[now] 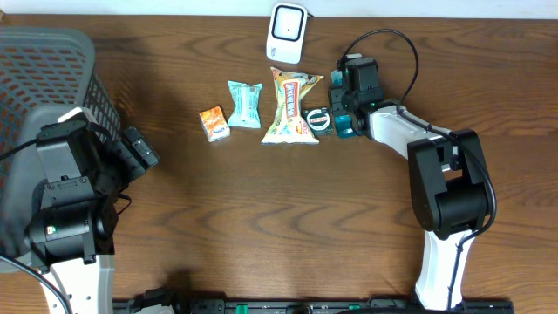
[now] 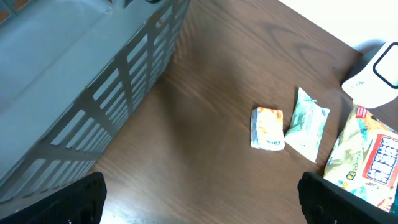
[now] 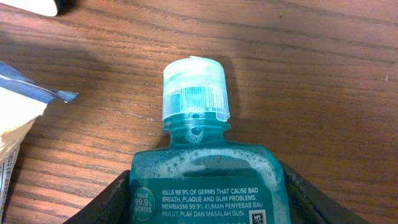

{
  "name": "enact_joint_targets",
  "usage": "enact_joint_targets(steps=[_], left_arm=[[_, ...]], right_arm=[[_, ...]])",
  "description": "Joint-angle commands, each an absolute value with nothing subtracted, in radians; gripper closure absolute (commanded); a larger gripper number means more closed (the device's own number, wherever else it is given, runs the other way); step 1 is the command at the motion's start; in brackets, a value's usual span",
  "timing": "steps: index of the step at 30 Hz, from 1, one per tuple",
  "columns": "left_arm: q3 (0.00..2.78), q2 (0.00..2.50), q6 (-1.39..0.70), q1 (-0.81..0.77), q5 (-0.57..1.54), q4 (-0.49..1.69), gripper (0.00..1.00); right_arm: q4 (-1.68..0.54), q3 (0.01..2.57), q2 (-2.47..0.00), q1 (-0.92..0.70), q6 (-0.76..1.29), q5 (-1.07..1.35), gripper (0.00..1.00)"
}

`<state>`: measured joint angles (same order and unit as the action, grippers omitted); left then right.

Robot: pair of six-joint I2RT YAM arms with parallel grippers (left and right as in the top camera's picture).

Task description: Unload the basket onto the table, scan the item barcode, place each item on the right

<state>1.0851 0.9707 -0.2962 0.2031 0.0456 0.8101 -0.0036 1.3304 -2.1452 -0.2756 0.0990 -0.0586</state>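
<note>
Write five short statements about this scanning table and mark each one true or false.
1. The right gripper has a finger on each side of the teal plastic mouthwash bottle. True.
2. The left gripper holds the small orange packet. False: its jaws are wide open and empty, and the packet lies on the brown wooden table.
3. The white barcode scanner stands at the table's far edge, beyond the large yellow snack bag. True.
4. The bottle's cap is missing. False: the pale teal flip cap is on.
5. The grey slotted plastic basket stands beside the right arm. False: it is beside the left arm.
</note>
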Motion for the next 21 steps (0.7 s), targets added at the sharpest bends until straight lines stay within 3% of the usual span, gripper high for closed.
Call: enact_joint_targets(steps=[1, 16, 18, 21], left_arm=[[1.090, 0.973, -0.305, 0.209, 0.033, 0.811, 0.02], [1.090, 0.973, -0.305, 0.209, 0.033, 0.811, 0.02], [1.090, 0.973, -0.305, 0.209, 0.033, 0.811, 0.02], [1.090, 0.973, -0.305, 0.209, 0.033, 0.811, 0.02]], right_arm=[[-0.002, 1.385, -2.158, -0.282, 0.117, -0.061, 0.57], [-0.053, 1.493, -2.149, -0.282, 0.145, -0.016, 0.57], [-0.053, 1.500, -2.148, -0.282, 0.145, -0.016, 0.54], [-0.053, 1.501, -2.148, -0.282, 0.144, -0.016, 0.32]])
